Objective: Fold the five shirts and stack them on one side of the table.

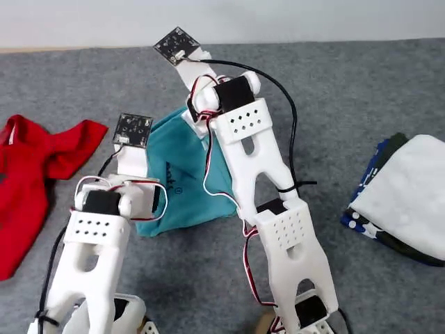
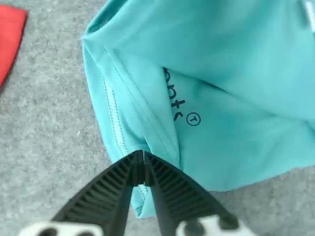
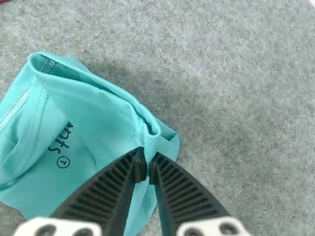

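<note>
A teal shirt [image 1: 182, 182] lies bunched and partly folded on the grey table between my two arms. My left gripper [image 2: 142, 166] is shut and empty, with its tips just above the teal shirt [image 2: 221, 98]. My right gripper [image 3: 144, 164] is shut on a folded corner of the same teal shirt [image 3: 83, 128], over the grey mat. To the left a red shirt [image 1: 31, 174] lies spread and unfolded. At the right edge sits a stack of folded shirts [image 1: 410, 191], white on top with dark blue and black ones under it.
The grey felt table top [image 1: 361, 90] is bare between the teal shirt and the folded stack. A strip of the red shirt [image 2: 9, 39] shows beside the teal one in the left wrist view. Both white arms cross the front middle of the table.
</note>
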Robot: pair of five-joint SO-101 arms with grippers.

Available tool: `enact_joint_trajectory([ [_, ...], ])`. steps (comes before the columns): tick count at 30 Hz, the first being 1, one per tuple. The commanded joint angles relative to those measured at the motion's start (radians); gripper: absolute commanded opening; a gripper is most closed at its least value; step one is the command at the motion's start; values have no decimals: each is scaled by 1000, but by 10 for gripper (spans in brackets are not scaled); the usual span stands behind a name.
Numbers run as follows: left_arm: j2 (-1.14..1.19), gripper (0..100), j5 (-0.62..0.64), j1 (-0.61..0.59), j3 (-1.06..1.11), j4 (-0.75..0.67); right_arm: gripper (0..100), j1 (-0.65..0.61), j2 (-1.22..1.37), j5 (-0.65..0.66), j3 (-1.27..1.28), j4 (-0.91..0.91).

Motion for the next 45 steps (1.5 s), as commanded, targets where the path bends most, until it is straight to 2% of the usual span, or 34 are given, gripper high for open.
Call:
enact_joint_trajectory([
  [1,-17,8,81,5,44,-92,10,7,-19,-12,-49,30],
  [9,-17,8,117,14,45,-129,10,7,-18,-12,-46,30],
  [13,11,8,117,75,47,-153,10,5,-18,-12,-46,30],
  [18,190,8,118,77,-1,-229,10,4,-27,-12,-52,31],
  [26,448,7,164,74,-160,-212,10,4,-28,-11,-52,33],
  [32,508,6,155,-55,-202,-176,10,7,-28,-8,-52,33],
  [38,500,6,57,-207,-259,-110,10,5,-28,-6,-52,30],
  [45,499,6,54,-224,-404,32,10,-5,-30,-6,-54,30],
])
